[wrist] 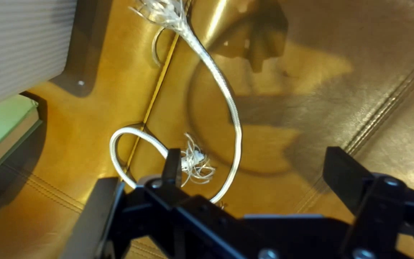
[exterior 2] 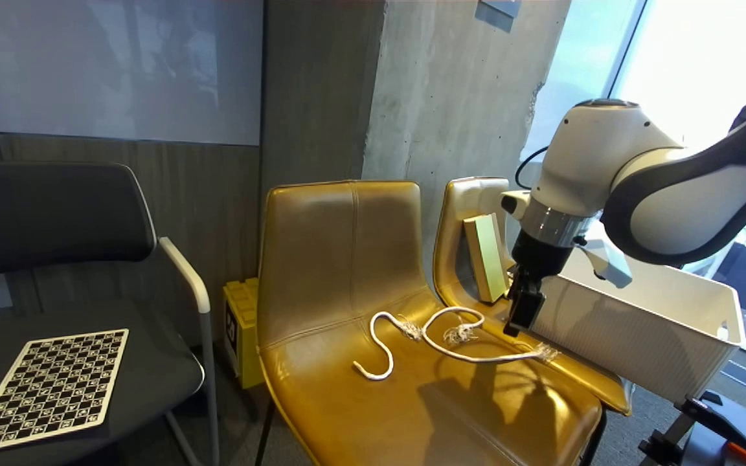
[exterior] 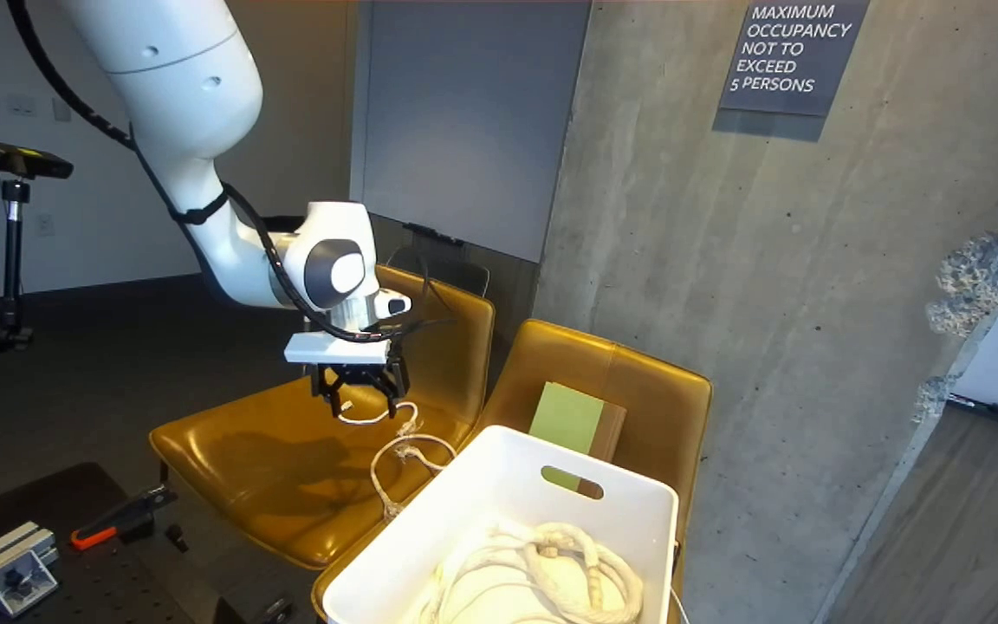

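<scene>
Your tool point(wrist: 253, 158) hung over the tan seat point(exterior 2: 347, 414), jaws spread apart. Beneath it lay the frayed white rope point(wrist: 237, 131) — its loop, in the wrist view, crossing the seat's edge nearest the white bin point(exterior 2: 632, 340). An exterior view showed you coiled rope point(exterior: 592, 563) inside that bin — elsewhere its wall hid this.

Wht bin point(exterior 2: 632, 336) blocks one side of end effector point(exterior: 364, 412); rope point(wrist: 238, 138) lies below. Opp. side: free air over seat point(exterior 2: 373, 414).

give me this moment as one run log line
gripper: open, holding nothing | below it: frayed white rope on tan chair | alongside: white bin with coiled rope inside
</scene>
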Robot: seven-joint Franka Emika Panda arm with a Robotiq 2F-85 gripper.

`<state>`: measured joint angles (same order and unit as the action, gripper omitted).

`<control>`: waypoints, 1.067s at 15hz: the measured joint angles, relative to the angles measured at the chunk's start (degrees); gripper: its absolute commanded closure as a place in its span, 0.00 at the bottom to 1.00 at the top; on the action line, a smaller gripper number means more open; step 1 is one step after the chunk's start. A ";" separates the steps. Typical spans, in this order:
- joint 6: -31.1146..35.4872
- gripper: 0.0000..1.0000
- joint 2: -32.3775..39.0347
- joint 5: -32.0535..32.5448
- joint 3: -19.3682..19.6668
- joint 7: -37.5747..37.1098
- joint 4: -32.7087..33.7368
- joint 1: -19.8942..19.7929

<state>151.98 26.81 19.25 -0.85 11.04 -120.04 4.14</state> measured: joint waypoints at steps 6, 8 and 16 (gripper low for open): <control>2.81 0.00 9.14 3.24 3.49 -4.32 5.25 4.28; 3.00 0.00 12.06 3.38 4.49 -5.14 8.14 5.56; 2.99 0.00 23.23 3.39 8.22 -6.34 20.58 7.58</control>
<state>154.97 50.04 22.64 7.37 4.71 -99.46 11.72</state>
